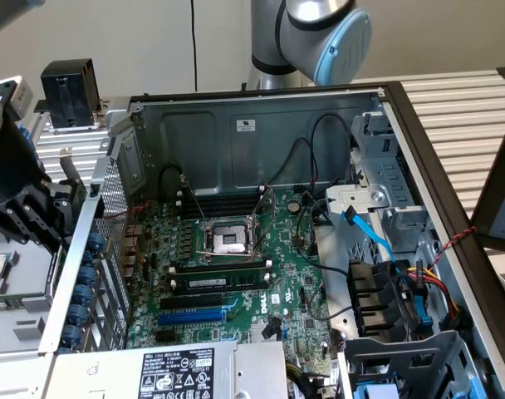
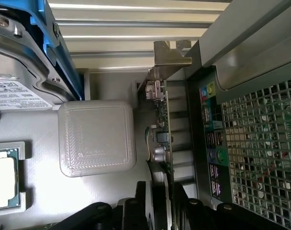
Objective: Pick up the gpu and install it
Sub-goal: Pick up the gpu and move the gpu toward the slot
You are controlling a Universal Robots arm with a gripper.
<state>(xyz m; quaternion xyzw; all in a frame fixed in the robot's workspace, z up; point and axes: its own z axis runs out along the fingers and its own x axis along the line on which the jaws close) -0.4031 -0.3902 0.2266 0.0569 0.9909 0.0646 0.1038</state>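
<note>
One gpu [image 2: 162,139] stands on edge just outside the computer case [image 2: 260,143], beside its perforated back wall (silver bracket [image 2: 170,56] at the far end). The gripper [image 2: 160,191] sits over the card's near end. I cannot tell whether it is clamped on the card or apart. A grey square pad [image 2: 96,138] lies near the card.

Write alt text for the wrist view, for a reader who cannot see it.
A thin green circuit card with a silver metal bracket is seen edge-on just ahead of the black tool, between a pale square plastic pad and the grey computer case's port panel. A square silver processor chip lies left of the pad.
</note>
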